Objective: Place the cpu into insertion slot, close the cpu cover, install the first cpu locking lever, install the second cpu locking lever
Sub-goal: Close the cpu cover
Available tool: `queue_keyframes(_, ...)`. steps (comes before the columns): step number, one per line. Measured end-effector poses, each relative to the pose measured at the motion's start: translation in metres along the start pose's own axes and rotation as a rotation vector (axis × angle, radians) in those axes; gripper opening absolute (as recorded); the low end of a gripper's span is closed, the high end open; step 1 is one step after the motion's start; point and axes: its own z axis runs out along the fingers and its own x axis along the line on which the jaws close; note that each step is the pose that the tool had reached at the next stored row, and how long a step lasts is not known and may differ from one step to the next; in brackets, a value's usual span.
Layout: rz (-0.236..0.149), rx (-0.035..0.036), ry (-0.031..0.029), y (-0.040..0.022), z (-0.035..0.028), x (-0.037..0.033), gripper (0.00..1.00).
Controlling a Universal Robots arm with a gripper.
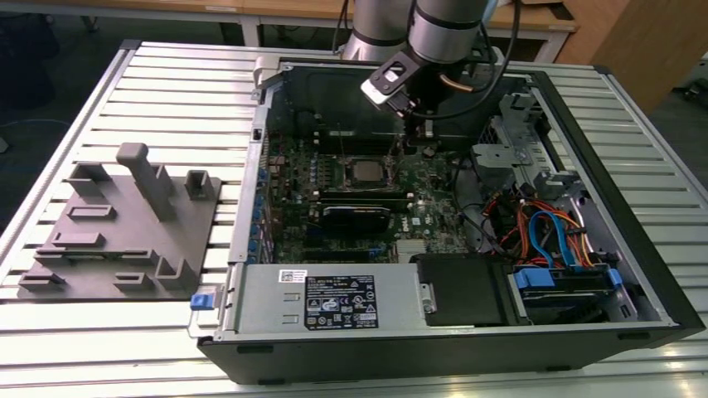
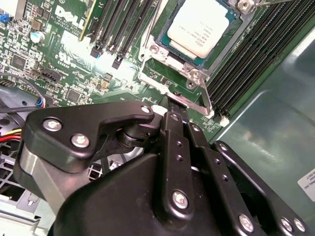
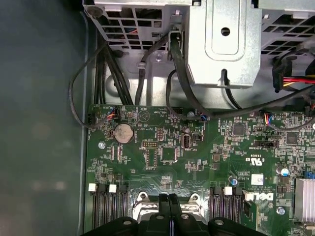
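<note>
Your chip (image 2: 199,29) already sits in its slot (image 2: 194,73), with the metal cover (image 2: 147,49) still raised beside it. The tool (image 2: 170,106), shut on nothing, sits right at the cover's edge. This looks like the cover-or-lever step, which calls for a gentle, straight push

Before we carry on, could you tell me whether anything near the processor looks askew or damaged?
Nothing stands out: the cpu lies flat and square in its slot, with the cpu cover still raised beside it; the gripper is at the cover's edge.
</note>
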Motion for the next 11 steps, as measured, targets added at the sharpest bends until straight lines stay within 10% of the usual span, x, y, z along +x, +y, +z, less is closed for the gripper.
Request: queue_keyframes(11, 0.000, 0.0000, 0.0000, -0.0029, 0.0000, 0.0000, 0.10)
